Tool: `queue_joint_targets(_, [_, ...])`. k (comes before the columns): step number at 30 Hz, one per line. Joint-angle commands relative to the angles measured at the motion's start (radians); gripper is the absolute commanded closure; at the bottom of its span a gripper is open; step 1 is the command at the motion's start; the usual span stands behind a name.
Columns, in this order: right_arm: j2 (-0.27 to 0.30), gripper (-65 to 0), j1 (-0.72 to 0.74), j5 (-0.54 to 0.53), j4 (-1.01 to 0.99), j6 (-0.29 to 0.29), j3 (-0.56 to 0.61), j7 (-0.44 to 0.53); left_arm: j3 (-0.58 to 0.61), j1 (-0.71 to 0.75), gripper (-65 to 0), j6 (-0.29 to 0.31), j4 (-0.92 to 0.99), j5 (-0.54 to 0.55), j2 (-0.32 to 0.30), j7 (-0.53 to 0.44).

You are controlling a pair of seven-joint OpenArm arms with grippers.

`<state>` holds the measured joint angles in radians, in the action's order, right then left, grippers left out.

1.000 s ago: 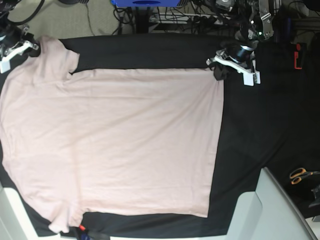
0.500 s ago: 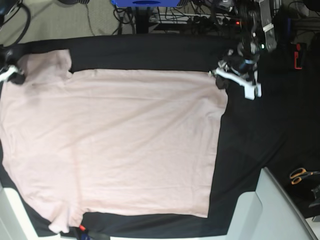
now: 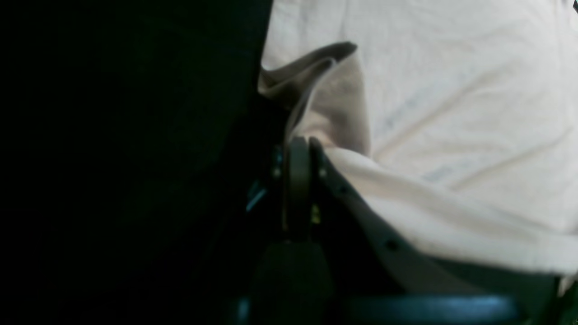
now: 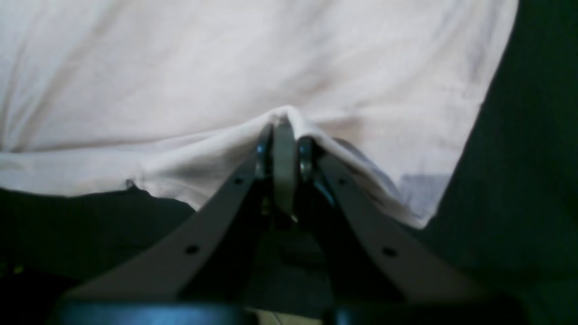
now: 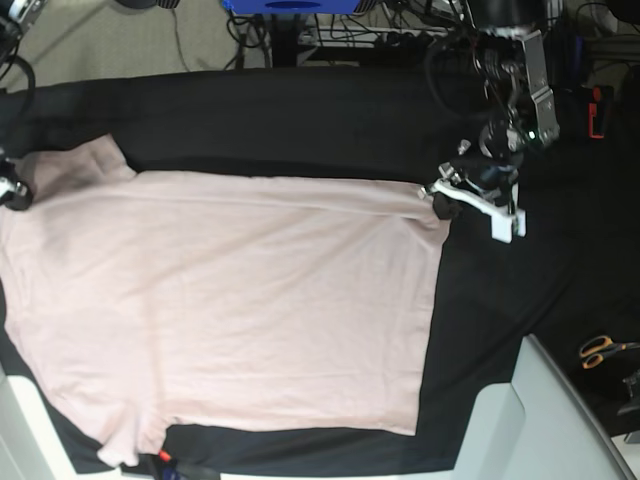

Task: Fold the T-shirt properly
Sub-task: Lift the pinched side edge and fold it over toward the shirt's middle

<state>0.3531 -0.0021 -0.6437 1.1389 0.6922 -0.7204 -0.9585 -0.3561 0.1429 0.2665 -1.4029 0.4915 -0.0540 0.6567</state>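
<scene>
The pale pink T-shirt [image 5: 230,300] lies spread flat on the black cloth [image 5: 300,110]. At the shirt's far right corner my left gripper [image 5: 441,203] is shut on the fabric. In the left wrist view its fingertips [image 3: 298,146] pinch a lifted, folded bit of the T-shirt [image 3: 451,113] beside the dark cloth. My right gripper [image 5: 14,192] sits at the base view's left edge, shut on the shirt by the far sleeve. In the right wrist view the gripper [image 4: 282,131] holds a raised ridge of T-shirt [image 4: 226,58].
Orange-handled scissors [image 5: 598,350] lie at the right. A grey-white panel [image 5: 540,420] juts in at the lower right. A red item [image 5: 596,110] sits far right, and a blue object [image 5: 290,5] and cables lie beyond the cloth's far edge.
Both grippers have moved toward the near side in the base view, dragging the shirt's far edge with them. More black cloth shows beyond that edge, and the far sleeve has shrunk.
</scene>
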Motion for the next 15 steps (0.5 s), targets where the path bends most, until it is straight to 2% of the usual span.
queue_joint_targets(1, [0.037,-0.3,0.024,-0.021,0.000,0.006,0.008,0.048,-0.007,-0.027,0.0,0.006,-0.016,0.011,-0.013,-0.015])
queue_joint_targets(6, [0.096,-0.3,0.086,-0.021,-0.121,0.006,0.068,0.105,-0.002,-0.064,0.0,-0.011,-0.013,0.011,-0.027,-0.005])
queue_joint_targets(9, [0.108,-0.3,0.118,-0.021,-0.182,0.006,0.100,0.141,-0.002,-0.084,0.0,-0.046,0.029,0.011,-0.027,-0.005])
queue_joint_targets(15, [0.134,-0.3,0.176,-0.021,-0.250,0.006,0.201,0.224,-0.002,-0.101,0.0,-0.051,0.089,0.011,-0.028,-0.010])
